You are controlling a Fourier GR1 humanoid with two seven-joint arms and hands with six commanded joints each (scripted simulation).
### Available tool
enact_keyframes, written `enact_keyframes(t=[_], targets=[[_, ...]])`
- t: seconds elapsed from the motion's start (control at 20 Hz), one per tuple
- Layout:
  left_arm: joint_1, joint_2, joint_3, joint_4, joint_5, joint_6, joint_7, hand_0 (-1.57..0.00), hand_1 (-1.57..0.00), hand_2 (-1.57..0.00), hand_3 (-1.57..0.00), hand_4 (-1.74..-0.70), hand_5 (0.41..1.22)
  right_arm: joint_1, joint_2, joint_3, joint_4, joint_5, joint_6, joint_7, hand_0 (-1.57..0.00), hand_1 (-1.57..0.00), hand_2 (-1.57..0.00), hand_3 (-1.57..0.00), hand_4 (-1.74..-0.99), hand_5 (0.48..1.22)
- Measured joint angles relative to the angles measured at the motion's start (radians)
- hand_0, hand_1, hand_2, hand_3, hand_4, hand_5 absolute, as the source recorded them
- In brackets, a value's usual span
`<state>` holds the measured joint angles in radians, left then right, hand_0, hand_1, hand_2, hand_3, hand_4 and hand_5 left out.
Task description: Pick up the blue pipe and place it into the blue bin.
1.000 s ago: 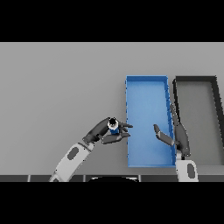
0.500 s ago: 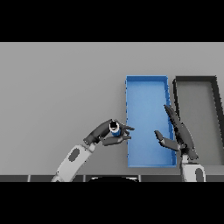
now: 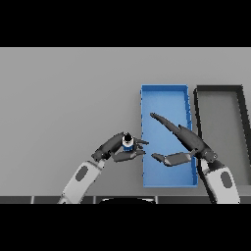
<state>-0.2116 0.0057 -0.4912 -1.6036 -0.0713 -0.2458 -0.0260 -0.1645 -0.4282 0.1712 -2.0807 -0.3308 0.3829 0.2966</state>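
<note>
While the left hand [image 3: 120,149] grips the blue pipe [image 3: 128,143], carry continues.
Head view: pipe sits just beside the blue bin [image 3: 164,96] rim on the counter [image 3: 68,98] side; right hand [image 3: 184,139], fingers now extended, has swung over the bin.

Two bins sit on the table [image 3: 59,98] at the right of the frame: one blue bin [image 3: 164,93] and, just beside it at the far right, one black bin [image 3: 218,90]. One blue pipe [image 3: 128,144] shows, lower centre. Two hands are in play: the left hand [image 3: 115,149], the right hand [image 3: 188,142].
</note>
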Motion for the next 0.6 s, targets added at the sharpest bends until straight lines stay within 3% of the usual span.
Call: enact_keyframes(t=[0.1, 0.3, 0.35, 0.6], targets=[[-0.006, -0.002, 0.013, 0.006, -0.007, -0.009, -0.002, -1.57, -1.57, -1.57, -1.57, -1.47, 1.221, -0.046, 0.013, 0.045, -0.006, 0.007, 0.015, 0.009, 0.00, 0.00, -0.04, 0.00, -1.302, 0.559], [-0.013, -0.031, 0.021, 0.028, -0.018, -0.029, -0.027, -1.57, -1.57, -1.57, -1.57, -1.46, 1.221, -0.151, 0.055, 0.120, 0.024, -0.032, 0.030, 0.103, 0.00, 0.00, -0.05, 0.00, -1.268, 0.555], [-0.009, -0.026, 0.027, 0.032, -0.022, -0.036, -0.040, -1.57, -1.57, -1.57, -1.57, -1.46, 1.221, -0.170, 0.062, 0.134, 0.037, -0.020, 0.043, 0.101, 0.00, 0.00, -0.05, 0.00, -1.253, 0.554], [-0.004, -0.044, 0.050, 0.032, -0.003, -0.078, -0.007, -1.57, -1.57, -1.57, -1.57, -1.47, 1.221, -0.301, 0.112, 0.189, 0.101, 0.007, 0.052, 0.156, -0.02, -0.03, -0.08, 0.00, -1.196, 0.526]])
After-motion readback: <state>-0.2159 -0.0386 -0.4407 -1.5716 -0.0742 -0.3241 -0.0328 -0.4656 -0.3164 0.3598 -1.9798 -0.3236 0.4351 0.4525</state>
